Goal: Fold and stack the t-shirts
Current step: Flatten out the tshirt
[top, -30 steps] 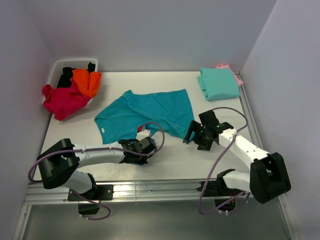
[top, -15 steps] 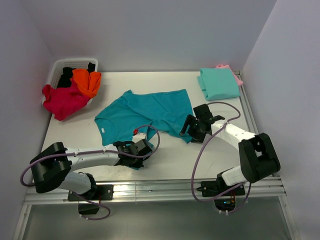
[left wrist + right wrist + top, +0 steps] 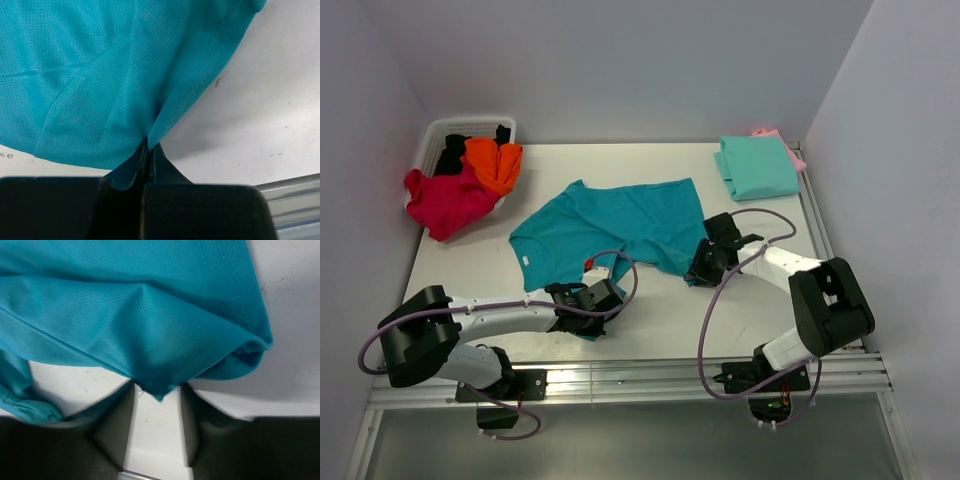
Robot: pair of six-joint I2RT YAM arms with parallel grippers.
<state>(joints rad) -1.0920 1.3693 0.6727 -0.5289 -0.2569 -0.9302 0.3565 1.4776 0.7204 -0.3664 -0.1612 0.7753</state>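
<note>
Centre of counter [image 3: 470,270]: teal t-shirt [image 3: 610,225] spread flat. left claw [image 3: 149,146] clamped tight on near hem. right claw [image 3: 158,395] part open, hem corner between fingers, ungripped. mint t-shirt [image 3: 758,167] folded far right.

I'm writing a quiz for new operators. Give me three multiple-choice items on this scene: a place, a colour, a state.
1. Where lies the folded mint-green cloth t-shirt? A. near left edge B. far right corner of the white table C. mid-table
2. What colour is the cloth t-shirt spread out mid-table? A. teal-blue B. black C. orange
3. How stand the jaws of the left gripper? A. wide open B. out of view C. shut on the spread t-shirt's edge
B, the overhead view shows it there; A, its cloth is teal-blue; C, the wrist view shows cloth pinched.
</note>
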